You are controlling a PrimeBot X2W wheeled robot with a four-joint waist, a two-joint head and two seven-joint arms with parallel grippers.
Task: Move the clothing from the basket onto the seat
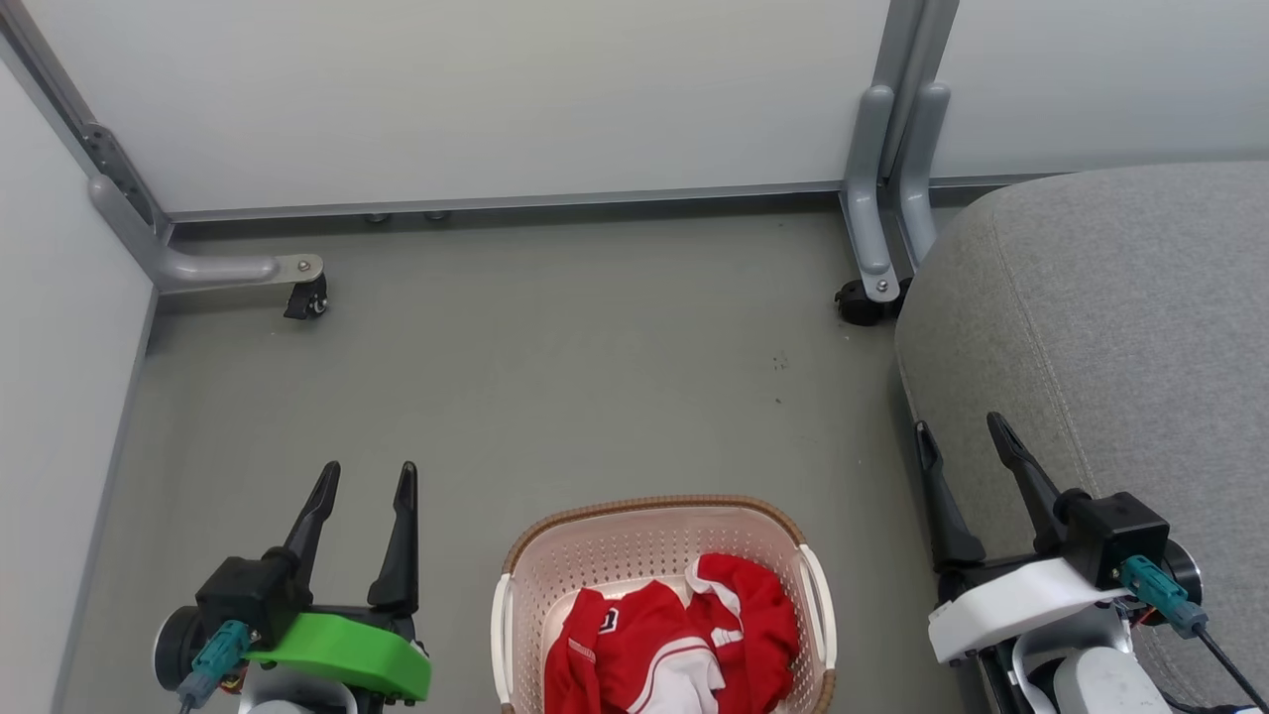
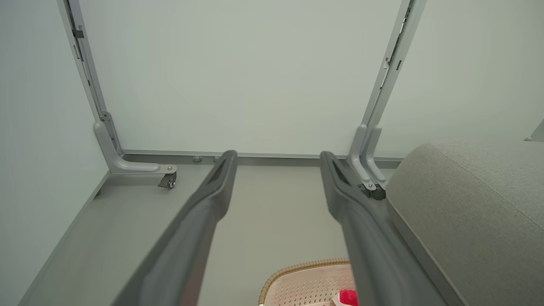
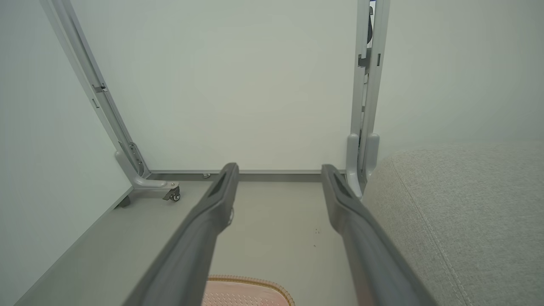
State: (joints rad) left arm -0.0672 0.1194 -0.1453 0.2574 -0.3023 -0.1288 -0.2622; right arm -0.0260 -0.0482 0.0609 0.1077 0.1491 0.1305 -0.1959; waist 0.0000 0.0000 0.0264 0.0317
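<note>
Left gripper (image 1: 369,468), on a green mount at the lower left of the head view: fingers spread wide, holding nothing. Right gripper (image 1: 959,424), on a white mount at lower right: likewise wide open and empty, its fingers seen against the seat's left edge. Panels (image 1: 496,89): white, in grey frames, closing the back and left of the scene. Floor (image 1: 545,367): grey. Seat (image 1: 1110,327): grey fabric, rounded corner, stitched seam, at right. Basket (image 1: 644,506): cream, perforated, brown rim, white handles; on the floor between the two grippers, near the seat. Clothing (image 1: 674,645): red with white trim, crumpled inside the basket, apart from both grippers. Castors (image 1: 307,297): black, at the frame feet.
</note>
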